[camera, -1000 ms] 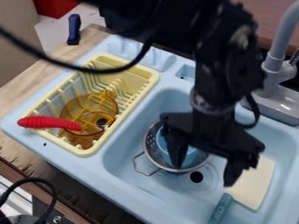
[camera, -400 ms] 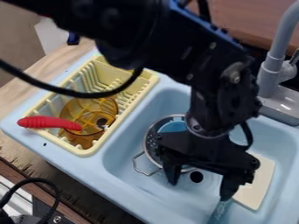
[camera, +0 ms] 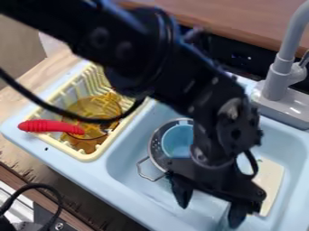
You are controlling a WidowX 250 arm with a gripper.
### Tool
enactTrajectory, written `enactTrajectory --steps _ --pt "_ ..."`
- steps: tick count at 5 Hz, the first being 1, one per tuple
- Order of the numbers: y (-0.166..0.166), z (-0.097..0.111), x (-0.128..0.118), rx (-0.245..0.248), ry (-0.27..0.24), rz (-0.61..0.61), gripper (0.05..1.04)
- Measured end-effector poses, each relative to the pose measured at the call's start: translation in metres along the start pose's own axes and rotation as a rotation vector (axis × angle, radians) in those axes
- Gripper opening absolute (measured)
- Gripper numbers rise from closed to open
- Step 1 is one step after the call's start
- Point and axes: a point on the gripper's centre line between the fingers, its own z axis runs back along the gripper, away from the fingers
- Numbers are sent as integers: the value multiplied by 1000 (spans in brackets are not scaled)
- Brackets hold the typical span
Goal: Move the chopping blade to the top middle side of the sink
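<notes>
Cream chopping blade (camera: 271,180), teal handle (camera: 221,217) | tool (camera: 208,215): spread wide | centre over handle, lower, close squarely, lift level

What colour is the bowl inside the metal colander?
Light blue bowl, sitting in the colander; it shows best in the camera view.

- light wood counter (camera: 30,76), left side, rough marks lower down
- plain beige surface (camera: 17,54), upper left
- whitish patch (camera: 52,44) beside it
- brown wood surface (camera: 259,18), top right
- dark strip (camera: 265,59) just below that
</notes>
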Motion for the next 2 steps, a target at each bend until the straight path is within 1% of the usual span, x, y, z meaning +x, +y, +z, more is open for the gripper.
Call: enactTrajectory --steps 1,2 --pt "-4 -6 -2 5 0 0 999" --pt "-4 -15 -4 28 10 -3 999"
